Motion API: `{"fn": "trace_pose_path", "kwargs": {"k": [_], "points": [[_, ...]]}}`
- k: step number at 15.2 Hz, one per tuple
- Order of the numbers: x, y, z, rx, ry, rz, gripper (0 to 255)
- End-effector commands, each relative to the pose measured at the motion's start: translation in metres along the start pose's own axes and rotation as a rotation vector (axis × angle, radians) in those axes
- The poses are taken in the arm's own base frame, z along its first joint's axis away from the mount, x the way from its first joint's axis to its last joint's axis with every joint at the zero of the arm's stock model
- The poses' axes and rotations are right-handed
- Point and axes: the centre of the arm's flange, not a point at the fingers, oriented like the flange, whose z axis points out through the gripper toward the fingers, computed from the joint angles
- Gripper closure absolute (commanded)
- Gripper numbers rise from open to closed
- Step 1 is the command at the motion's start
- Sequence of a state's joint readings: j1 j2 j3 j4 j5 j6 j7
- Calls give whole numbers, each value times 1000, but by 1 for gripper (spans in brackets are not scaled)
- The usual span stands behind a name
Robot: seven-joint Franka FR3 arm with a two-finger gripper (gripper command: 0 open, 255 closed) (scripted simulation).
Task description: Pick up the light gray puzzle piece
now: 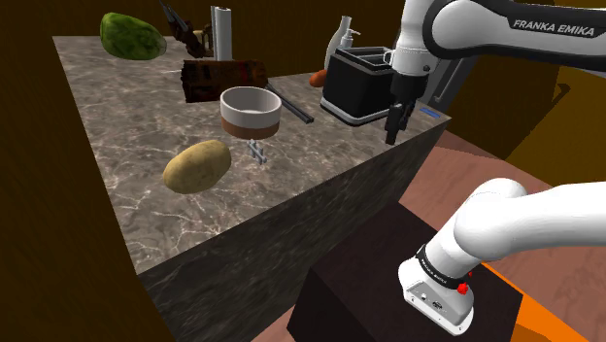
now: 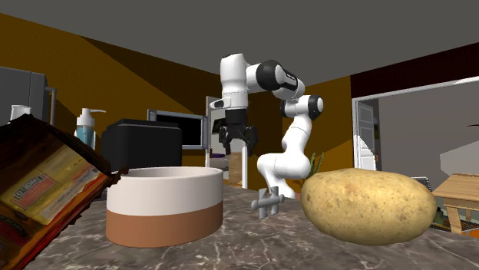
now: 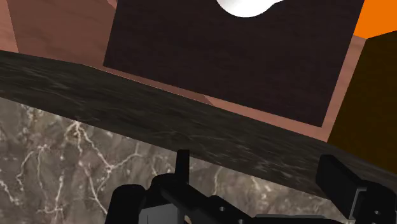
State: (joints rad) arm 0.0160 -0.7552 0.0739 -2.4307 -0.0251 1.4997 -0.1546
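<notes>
One light gray puzzle piece [image 1: 255, 151], cross-shaped, on the dark marbled counter [image 1: 126, 117]. It seems to stand on edge rather than lie flat, though it is too small to be sure. Nothing grips it.

Neighbours, by the shoulder view's clock face with the piece at centre:
- 12 o'clock, just beside: one white bowl [image 1: 251, 110] with a brown lower band, upright.
- 8 o'clock, near: one potato [image 1: 197, 165], lying on its side.
- 11 o'clock, beyond the bowl: one dark red snack bag [image 1: 221, 78], lying flat.
- 2 o'clock, well apart: one black open-topped container [image 1: 357, 85], with a white pump bottle [image 1: 343, 37] behind it.
- 10 o'clock, at the far corner: one green rounded item [image 1: 131, 36].

In the second exterior view the piece [image 2: 268, 201] sits between bowl [image 2: 163, 205] and potato [image 2: 367, 205], touching neither.

One black gripper [image 1: 392, 136], at 3 o'clock of the piece and well apart, hangs pointing down over the counter's edge near the black container. Its jaws stand wide with nothing between them, as seen in the second exterior view [image 2: 239, 149] and in the wrist view [image 3: 257, 165], where the fingers [image 3: 337, 181] frame bare marble and the counter's edge. The dark stand [image 3: 235, 57] lies beyond that edge.
</notes>
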Motion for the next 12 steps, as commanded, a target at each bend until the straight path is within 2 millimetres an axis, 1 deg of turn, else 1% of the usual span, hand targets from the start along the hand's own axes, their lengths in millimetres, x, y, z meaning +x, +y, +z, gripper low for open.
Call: {"fn": "trace_pose_path", "kwargs": {"k": [1, 6, 9, 12], "points": [[0, 0, 0, 0, 0, 0, 0], [46, 0, 12, 40, 122, -248, 0], [74, -6, 16, 65, 195, -397, 0], [101, -16, 19, 89, 268, -546, 0]]}}
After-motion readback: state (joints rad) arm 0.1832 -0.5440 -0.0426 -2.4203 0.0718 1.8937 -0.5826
